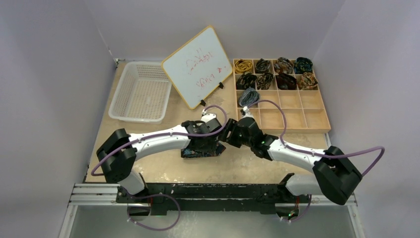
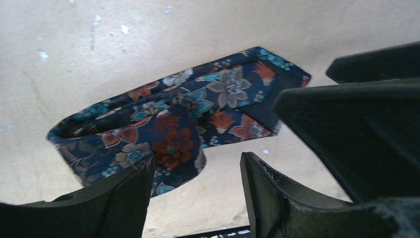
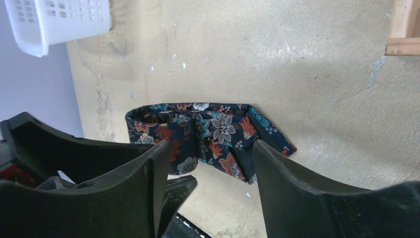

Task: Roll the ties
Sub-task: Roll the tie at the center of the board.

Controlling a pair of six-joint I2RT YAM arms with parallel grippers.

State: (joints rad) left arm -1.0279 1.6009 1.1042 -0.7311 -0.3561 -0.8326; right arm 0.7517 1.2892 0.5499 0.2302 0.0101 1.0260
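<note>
While it lies flat on the pale wooden table (image 1: 158, 169), the folded navy floral fabric tie (image 2: 173, 129) sits just ahead of both grippers, long axis approx across their jaws. Left gripper (image 2: 195, 163) & right gripper (image 3: 212, 148) both spread, w/ nothing held; left looks nearer.

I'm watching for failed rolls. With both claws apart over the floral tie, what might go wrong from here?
The floral tie lies as a loose, flattened fold, gripped by neither open claw, so it may spring apart. The left claw and right claw crowd the same tie, so any grasp could knock them together or drag it.
</note>
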